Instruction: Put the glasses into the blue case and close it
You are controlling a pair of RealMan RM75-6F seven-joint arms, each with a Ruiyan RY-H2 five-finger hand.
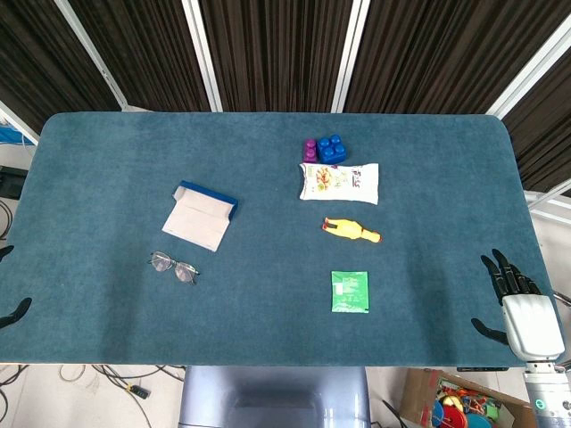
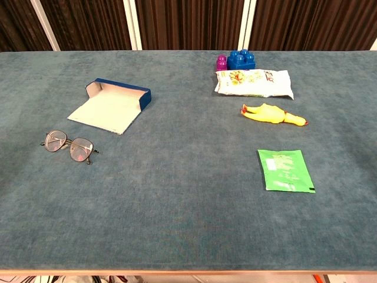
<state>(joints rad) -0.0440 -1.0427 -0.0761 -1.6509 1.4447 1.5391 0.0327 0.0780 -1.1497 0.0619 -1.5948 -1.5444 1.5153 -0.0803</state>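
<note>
The glasses [image 2: 68, 147] lie on the teal tabletop [image 2: 177, 200], on its left half, lenses flat and temples folded. They rest near the front-left of the blue case [image 2: 112, 105] and apart from it. The blue case is open: its pale lined lid lies flat on the tabletop towards the glasses, and the blue tray wall stands along the far edge. Nothing is inside it.

The right hand [image 1: 517, 299] shows in the head view only, at the right front corner of the tabletop. Its dark fingers [image 1: 504, 272] are spread and hold nothing; the thumb points inward over the tabletop edge. It is well apart from both the glasses and the case.

Of the left hand [image 1: 12, 312] only two dark tips show at the left edge of the head view; it is spread.

On the right half of the tabletop:
- a blue block [image 2: 241, 60] touching a purple block [image 2: 221, 62], at the far side
- a white snack packet [image 2: 254, 83] just in front of the blocks
- a yellow rubber chicken [image 2: 273, 114] nearer still, lying on its side
- a green sachet [image 2: 284, 170] lying flat nearest the front edge
</note>
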